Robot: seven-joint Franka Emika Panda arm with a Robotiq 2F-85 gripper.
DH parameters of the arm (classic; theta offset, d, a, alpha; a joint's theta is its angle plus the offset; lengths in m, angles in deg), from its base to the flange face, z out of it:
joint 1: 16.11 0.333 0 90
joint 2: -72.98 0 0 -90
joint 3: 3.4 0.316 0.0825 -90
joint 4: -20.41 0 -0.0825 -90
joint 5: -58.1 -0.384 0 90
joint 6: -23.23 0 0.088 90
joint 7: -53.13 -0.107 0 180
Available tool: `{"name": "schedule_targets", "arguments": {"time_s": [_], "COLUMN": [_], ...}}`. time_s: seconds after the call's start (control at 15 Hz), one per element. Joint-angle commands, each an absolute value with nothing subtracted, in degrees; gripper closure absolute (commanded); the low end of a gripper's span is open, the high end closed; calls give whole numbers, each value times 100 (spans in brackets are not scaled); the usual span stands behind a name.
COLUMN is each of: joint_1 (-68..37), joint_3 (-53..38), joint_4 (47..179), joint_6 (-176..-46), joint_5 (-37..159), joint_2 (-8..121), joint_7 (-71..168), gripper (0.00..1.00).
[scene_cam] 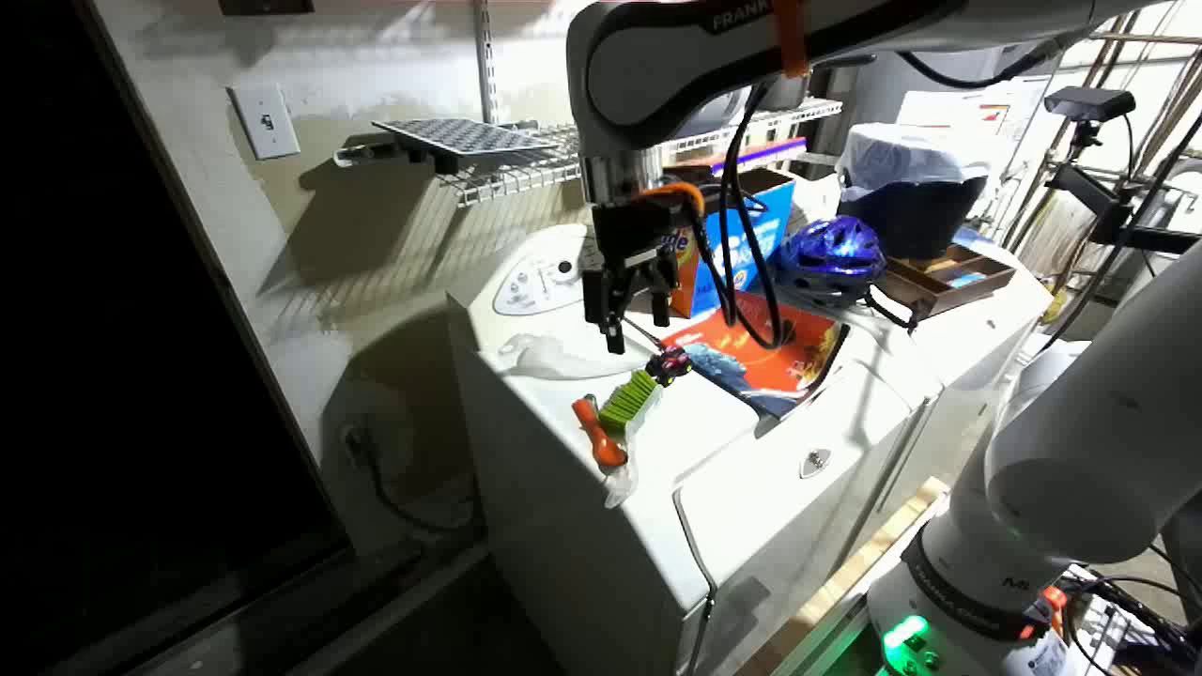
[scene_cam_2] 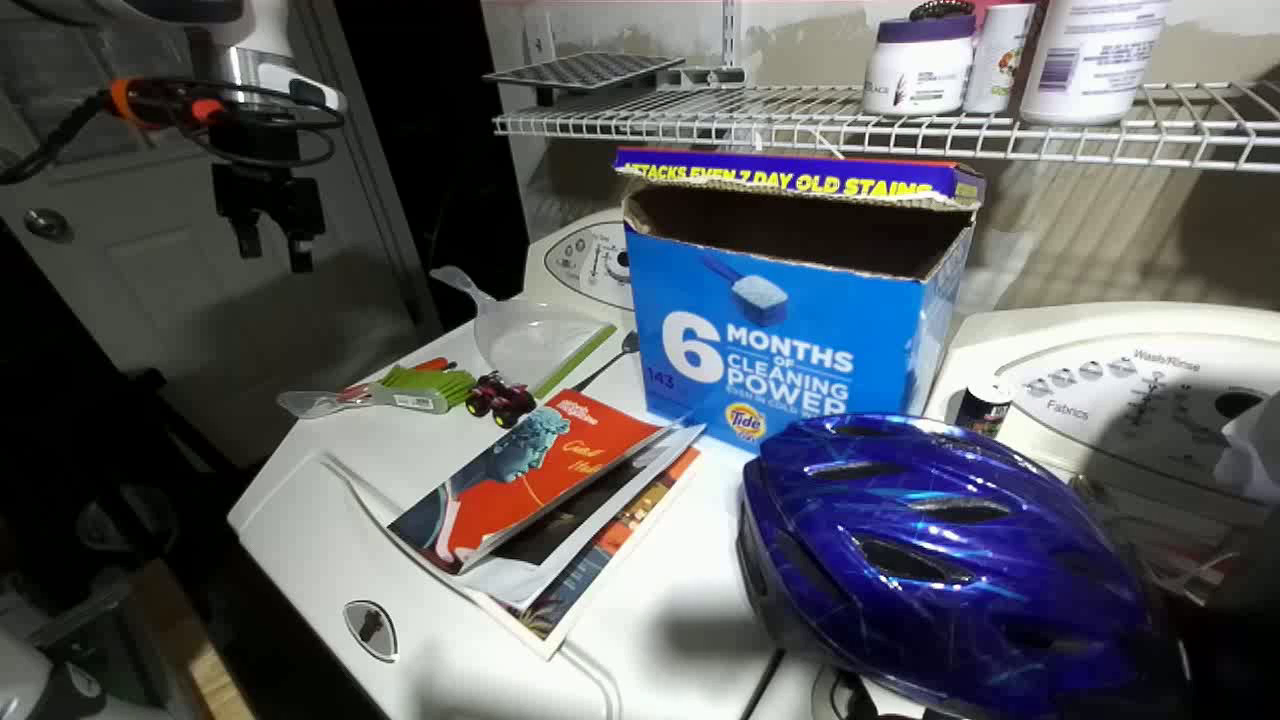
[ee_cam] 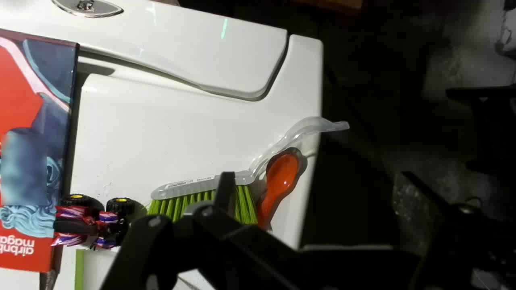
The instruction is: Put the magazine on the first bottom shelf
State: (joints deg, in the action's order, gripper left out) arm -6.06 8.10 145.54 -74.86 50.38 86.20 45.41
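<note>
The magazine (scene_cam: 747, 364) has an orange-red cover with a blue printed head. It lies flat on top of other papers on the white washer lid, and shows in an exterior view (scene_cam_2: 545, 470). In the wrist view (ee_cam: 18, 104) only part of it shows, at the left edge. The white wire shelf (scene_cam: 526, 178) is on the wall above the washer, also seen in an exterior view (scene_cam_2: 790, 108). My gripper (scene_cam: 638, 329) is open and empty, fingers down, in the air beside the magazine. It also shows in an exterior view (scene_cam_2: 274, 250) and the wrist view (ee_cam: 316, 181).
A toy truck (scene_cam_2: 498, 398) touches or nearly touches the magazine. A green brush (ee_cam: 193, 197) and orange tool (ee_cam: 282, 173) lie near the washer's edge. A large Tide box (scene_cam_2: 780, 330) and blue helmet (scene_cam_2: 1010, 580) stand close by. Jars (scene_cam_2: 918, 70) and a flat panel (scene_cam_2: 585, 68) are on the shelf.
</note>
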Motion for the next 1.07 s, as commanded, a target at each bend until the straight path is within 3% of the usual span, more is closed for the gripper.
{"name": "schedule_targets", "arguments": {"time_s": [0.0,1.0], "joint_1": [-602,-628], "joint_3": [808,1090], "joint_4": [14545,14679], "joint_6": [-7478,-6376], "joint_5": [5039,7472], "joint_2": [8616,7690], "joint_7": [4539,2110], "gripper": [0,0]}}
